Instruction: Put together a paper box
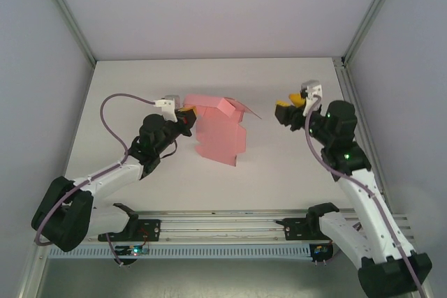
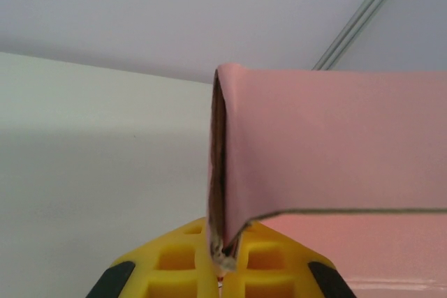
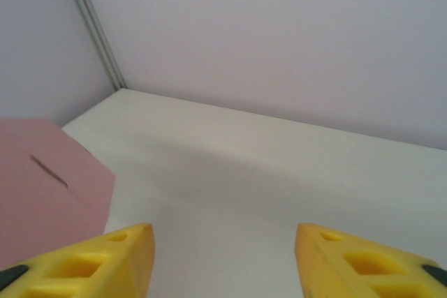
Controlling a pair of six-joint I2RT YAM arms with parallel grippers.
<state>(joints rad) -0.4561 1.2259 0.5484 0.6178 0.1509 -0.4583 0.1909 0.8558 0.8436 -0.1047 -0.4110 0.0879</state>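
Note:
The pink paper box [image 1: 220, 134] hangs partly folded above the white table [image 1: 279, 172], left of centre, with one panel lifted at its far end. My left gripper [image 1: 187, 113] is shut on the box's left edge. The left wrist view shows the yellow fingers [image 2: 174, 259] pinching a folded card edge that stands upright, with the paper box [image 2: 328, 144] spreading to the right. My right gripper [image 1: 288, 101] hovers open to the right of the box, apart from it. Between its yellow fingertips [image 3: 133, 249] there is only bare table, and the paper box [image 3: 42, 186] sits at the far left.
Grey enclosure walls [image 1: 209, 5] with metal corner posts [image 1: 66, 12] close off the back and both sides of the table. A metal rail [image 1: 223, 225] with the arm bases runs along the near edge.

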